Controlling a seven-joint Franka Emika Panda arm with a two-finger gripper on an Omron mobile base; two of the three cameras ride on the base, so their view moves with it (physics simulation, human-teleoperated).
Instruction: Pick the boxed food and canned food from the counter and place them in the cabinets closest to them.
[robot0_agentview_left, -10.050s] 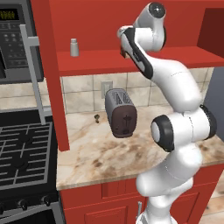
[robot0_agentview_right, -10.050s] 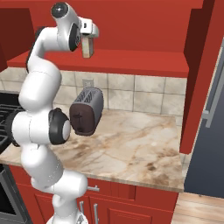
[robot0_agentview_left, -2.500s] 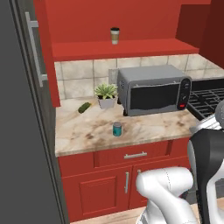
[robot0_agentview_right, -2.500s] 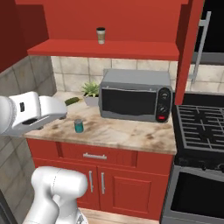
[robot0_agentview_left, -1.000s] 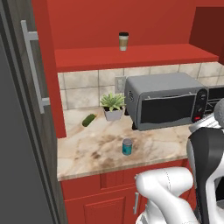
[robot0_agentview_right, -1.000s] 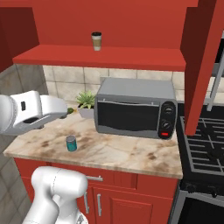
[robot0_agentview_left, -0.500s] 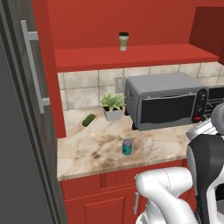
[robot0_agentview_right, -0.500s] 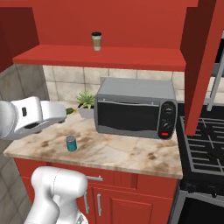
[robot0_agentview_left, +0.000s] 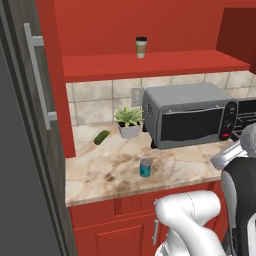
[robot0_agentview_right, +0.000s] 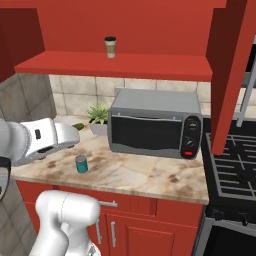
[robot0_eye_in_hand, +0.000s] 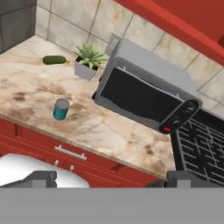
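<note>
canned food (robot0_agentview_left: 145, 168) stands alone on the counter (robot0_agentview_left: 110, 165), before the toaster oven (robot0_agentview_left: 189, 120) and potted plant (robot0_agentview_left: 129, 121); jaws spread wide, holding nothing.

teal can (robot0_agentview_left: 145, 168) upright on counter (robot0_agentview_left: 100, 170), before toaster oven (robot0_agentview_left: 189, 120).
</note>
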